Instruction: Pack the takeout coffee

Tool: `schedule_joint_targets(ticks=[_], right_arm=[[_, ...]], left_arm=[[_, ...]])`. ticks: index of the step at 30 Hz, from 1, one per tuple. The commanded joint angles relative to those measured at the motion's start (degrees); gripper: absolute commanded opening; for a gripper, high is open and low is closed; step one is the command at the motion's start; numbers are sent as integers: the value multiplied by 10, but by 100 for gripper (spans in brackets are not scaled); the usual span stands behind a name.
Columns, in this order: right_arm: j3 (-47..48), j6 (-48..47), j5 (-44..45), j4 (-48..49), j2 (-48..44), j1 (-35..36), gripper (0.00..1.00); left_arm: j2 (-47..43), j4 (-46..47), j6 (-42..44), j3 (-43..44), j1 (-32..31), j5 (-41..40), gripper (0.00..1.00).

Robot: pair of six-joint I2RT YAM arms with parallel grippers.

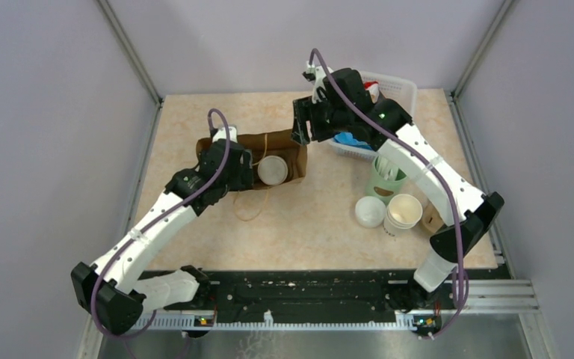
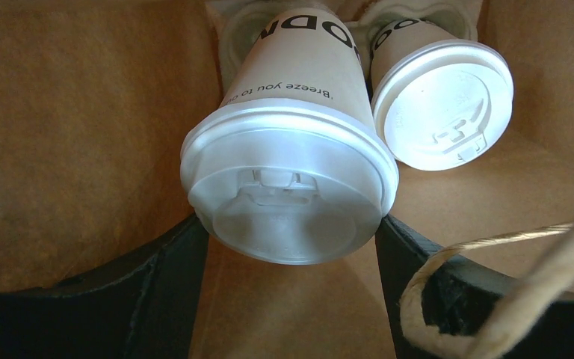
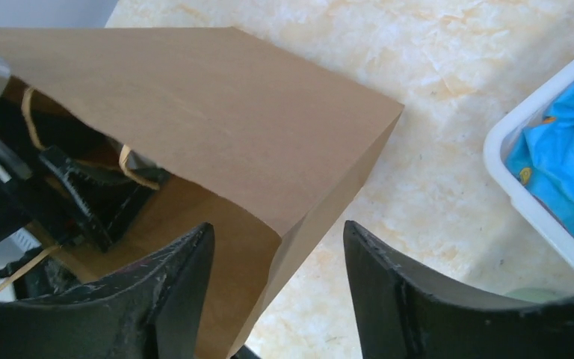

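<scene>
The takeout coffee (image 2: 289, 187), a white lidded paper cup with black lettering, stands inside the brown paper bag (image 1: 293, 152). From above only its lid (image 1: 273, 170) shows. My left gripper (image 2: 288, 224) reaches into the bag from the left, and its two fingers press against opposite sides of the cup's lid. A second lidded cup (image 2: 441, 105) stands just behind it. My right gripper (image 3: 278, 224) is open over the bag's right corner (image 3: 329, 187). The paper edge runs loose between its fingers. In the top view that gripper (image 1: 301, 131) hangs at the bag's far right end.
A white basket (image 1: 403, 84) with blue items stands at the back right. Near it are a green holder (image 1: 385, 178), a stack of nested cups (image 1: 403, 212), a loose lid (image 1: 369, 212) and a small brown item (image 1: 432, 221). The bag's twine handle (image 1: 250, 209) lies on the table.
</scene>
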Motion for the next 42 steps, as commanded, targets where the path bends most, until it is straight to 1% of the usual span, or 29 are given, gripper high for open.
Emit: schedule_joint_targets(ticks=[1,7,11,13,15,18,21,24,26,28,32,34,36,40,42], right_arm=[[44,1,-47,-43,-12,2,66],[57,-2,-110,-44,-44,15,79],[64,2,-181,-28,-62,29,80],[62,1,-181,-21,-69,50,79],[48,12,-173,-3,-79,67,76],[17,47,-164,35,-91,76,62],[-51,98,-136,101,-101,88,57],[-44,163,-95,121,-75,92,51],[-54,187,-74,146,-63,97,48],[-57,218,-39,143,-48,97,45],[-60,242,-11,151,-22,104,42],[-43,245,20,134,-10,107,45],[-49,256,52,127,-10,110,46],[-81,275,55,159,-7,116,43],[-80,279,69,169,2,122,41]], left_arm=[[-14,-25,-16,37,2,10,29],[-25,-33,-21,42,2,13,29],[-35,-35,-24,39,2,22,29],[-34,-39,-23,41,2,22,28],[-34,-42,-22,42,1,16,28],[-37,-42,-22,41,2,8,28],[-45,-31,-21,34,2,6,28],[-44,-42,-24,49,2,10,28],[-47,-45,-28,49,2,8,28],[-52,-46,-33,48,2,10,28],[-58,-44,-29,48,2,17,28],[-58,-43,-22,50,2,18,28],[-59,-42,-21,52,2,16,28],[-59,-33,-19,50,2,24,27],[-58,-32,-15,52,2,25,27]])
